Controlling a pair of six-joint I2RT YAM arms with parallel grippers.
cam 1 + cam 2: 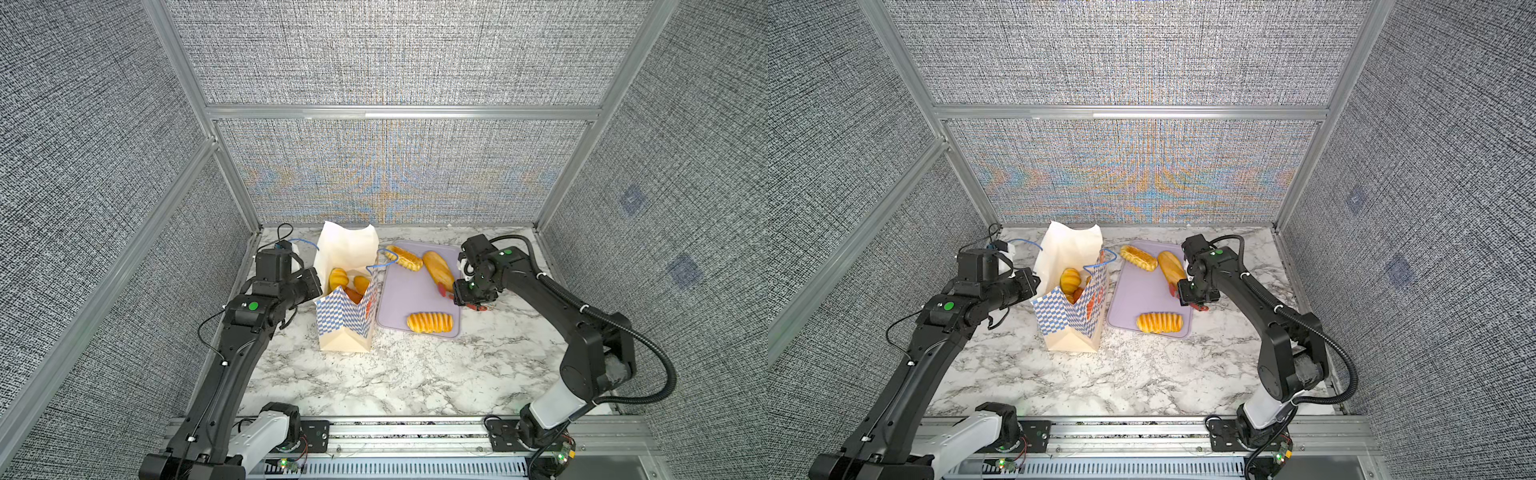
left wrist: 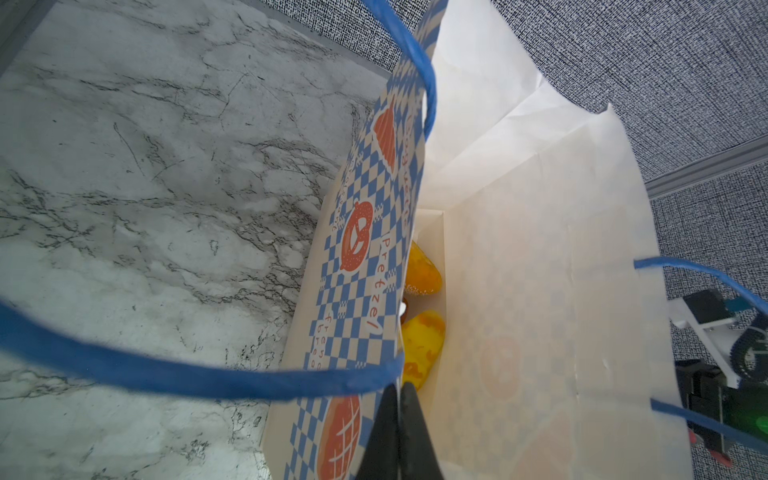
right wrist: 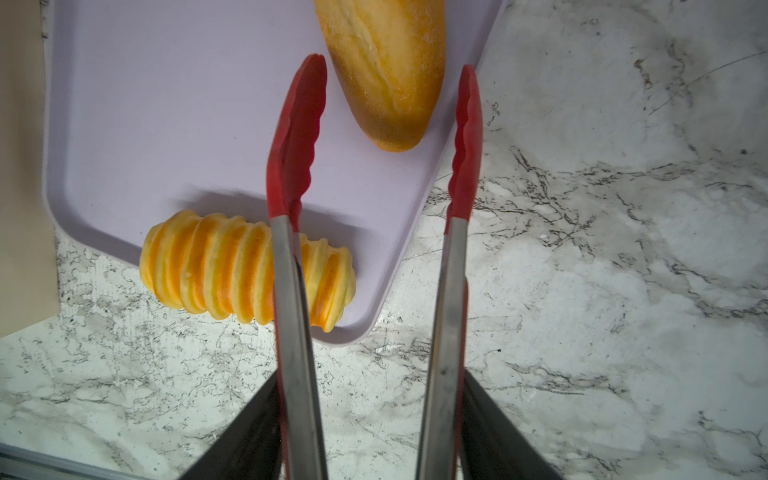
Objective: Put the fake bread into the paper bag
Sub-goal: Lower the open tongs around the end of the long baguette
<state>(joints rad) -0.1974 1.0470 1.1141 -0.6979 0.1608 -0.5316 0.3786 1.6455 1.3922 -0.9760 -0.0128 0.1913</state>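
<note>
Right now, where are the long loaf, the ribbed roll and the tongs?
long loaf (image 1: 438,270): in a top view, middle of its crust.
ribbed roll (image 1: 429,323): in a top view, a centre ridge.
tongs (image 3: 291,299): right wrist view, the steel arm passing in front of the roll.

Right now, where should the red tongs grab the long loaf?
Grab the long loaf across its middle, from above, one tip of the red tongs on each long side. It lies flat on the tray; it's narrow across, and its rounded ends would probably slip.
</note>
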